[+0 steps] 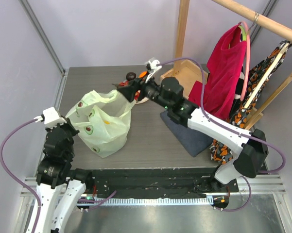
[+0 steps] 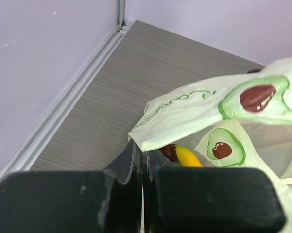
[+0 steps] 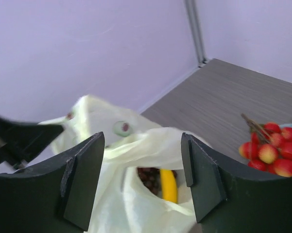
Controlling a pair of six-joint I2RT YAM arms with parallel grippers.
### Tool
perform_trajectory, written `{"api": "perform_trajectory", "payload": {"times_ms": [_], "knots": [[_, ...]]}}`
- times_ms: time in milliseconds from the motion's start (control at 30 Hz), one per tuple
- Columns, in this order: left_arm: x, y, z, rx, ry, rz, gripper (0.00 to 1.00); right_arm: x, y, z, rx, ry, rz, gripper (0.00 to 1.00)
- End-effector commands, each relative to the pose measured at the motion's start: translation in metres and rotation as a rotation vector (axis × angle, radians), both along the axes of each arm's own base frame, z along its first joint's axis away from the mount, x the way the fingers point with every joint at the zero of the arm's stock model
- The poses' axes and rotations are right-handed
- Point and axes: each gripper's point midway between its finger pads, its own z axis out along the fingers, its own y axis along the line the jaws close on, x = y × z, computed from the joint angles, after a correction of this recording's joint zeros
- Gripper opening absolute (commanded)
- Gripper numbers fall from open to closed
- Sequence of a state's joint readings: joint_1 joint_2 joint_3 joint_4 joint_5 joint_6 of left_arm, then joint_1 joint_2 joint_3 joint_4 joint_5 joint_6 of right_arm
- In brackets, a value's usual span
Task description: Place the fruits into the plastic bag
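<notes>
While the left gripper (image 2: 140, 156) is pinched tight on the rim of the plastic bag (image 2: 204, 104), the right gripper (image 3: 142, 150) hangs above the bag's mouth, jaws spread wide and holding nothing. Inside the bag lie a yellow banana (image 3: 168, 184) and, at its 9 o'clock, a dark grape bunch (image 3: 148, 177). Seen from above, the bag sits toward 9 o'clock on the table (image 1: 150, 141). A red fruit cluster (image 3: 269, 150) rests outside the bag, at 3 o'clock in the right wrist view.

Even, soft bright light with faint shadows; both wrist views blur the near jaws.
</notes>
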State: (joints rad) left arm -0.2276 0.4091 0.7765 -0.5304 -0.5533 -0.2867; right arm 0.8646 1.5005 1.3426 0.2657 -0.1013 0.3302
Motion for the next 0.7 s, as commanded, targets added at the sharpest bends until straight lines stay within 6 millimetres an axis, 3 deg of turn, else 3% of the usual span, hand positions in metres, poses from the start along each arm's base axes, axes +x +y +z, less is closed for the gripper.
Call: {"api": "perform_trajectory", "payload": {"times_ms": [0,67,267,300,333,367,433,467,500,667], "knots": [[-0.008,0.013,0.017,-0.016,-0.102,0.068,0.00,0.058,-0.029,-0.048,-0.004,0.189,-0.083,0.71],[-0.012,0.015,0.020,-0.020,-0.128,0.077,0.00,0.084,-0.043,-0.079,-0.046,0.259,-0.127,0.70],[-0.015,0.024,0.018,-0.010,-0.133,0.132,0.00,0.133,-0.057,-0.154,-0.219,0.357,-0.180,0.68],[-0.014,0.025,0.017,-0.006,-0.125,0.136,0.00,0.140,-0.060,-0.162,-0.261,0.344,-0.187,0.68],[-0.013,0.026,0.017,-0.003,-0.120,0.143,0.00,0.148,-0.058,-0.158,-0.273,0.326,-0.192,0.67],[-0.011,0.026,0.014,0.006,-0.101,0.148,0.00,0.151,-0.056,-0.187,-0.337,0.373,-0.189,0.66],[-0.009,0.026,0.012,0.012,-0.090,0.149,0.00,0.164,-0.053,-0.190,-0.389,0.338,-0.185,0.63],[-0.007,0.025,0.011,0.015,-0.082,0.147,0.00,0.166,-0.052,-0.212,-0.437,0.370,-0.180,0.61],[-0.005,0.025,0.008,0.022,-0.064,0.146,0.00,0.169,-0.051,-0.217,-0.455,0.369,-0.174,0.60],[0.001,0.024,0.003,0.035,-0.027,0.145,0.00,0.181,-0.043,-0.228,-0.518,0.299,-0.132,0.61]]}}
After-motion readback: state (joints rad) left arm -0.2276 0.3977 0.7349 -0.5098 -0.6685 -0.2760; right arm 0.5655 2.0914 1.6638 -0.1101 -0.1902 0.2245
